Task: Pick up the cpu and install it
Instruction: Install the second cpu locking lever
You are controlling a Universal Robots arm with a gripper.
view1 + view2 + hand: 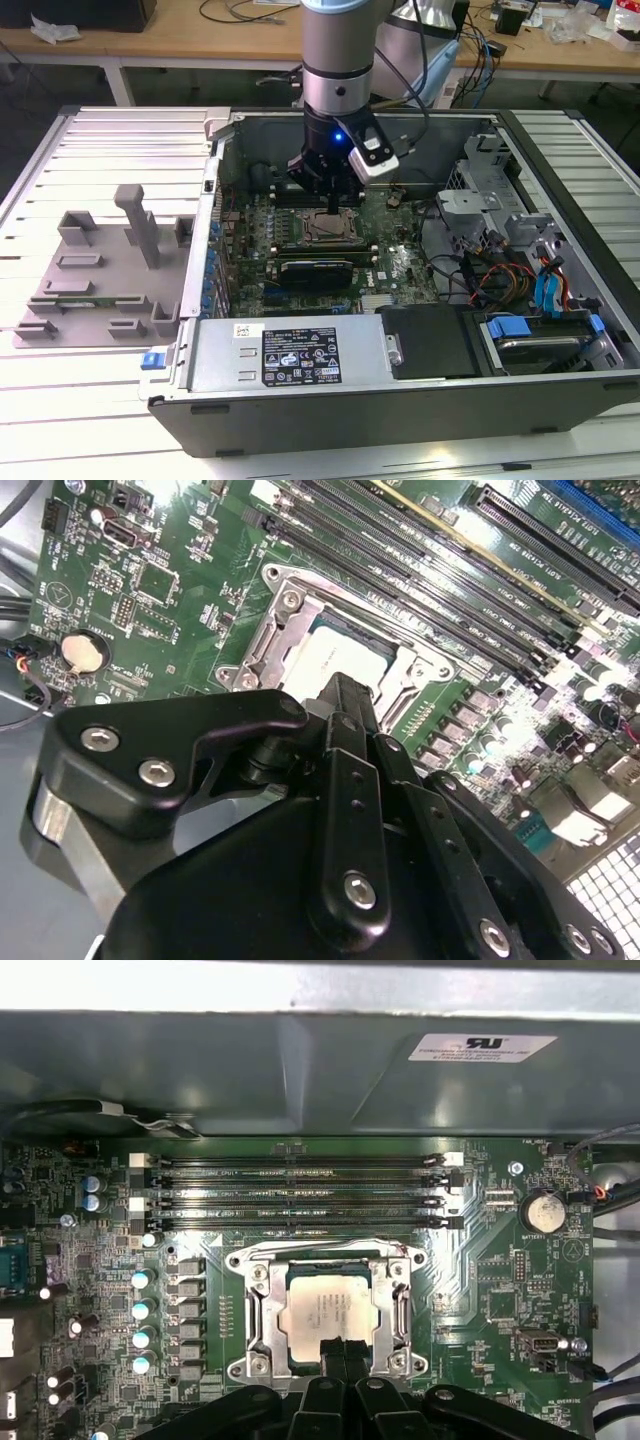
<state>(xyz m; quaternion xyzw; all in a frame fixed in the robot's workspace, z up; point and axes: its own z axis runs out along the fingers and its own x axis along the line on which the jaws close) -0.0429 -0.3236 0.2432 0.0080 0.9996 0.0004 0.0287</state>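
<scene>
Silver-grey, the cpu (329,1312) lies flat in the motherboard socket (262,1312) inside the open computer case (560,390). Directly above it hangs the gripper (343,1352), fingers drawn together at the chip's near edge, holding nothing.

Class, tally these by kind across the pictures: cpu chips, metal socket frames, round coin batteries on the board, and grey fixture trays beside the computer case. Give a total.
cpu: 1
socket frame: 1
coin battery: 1
grey fixture tray: 1
Total: 4
</scene>
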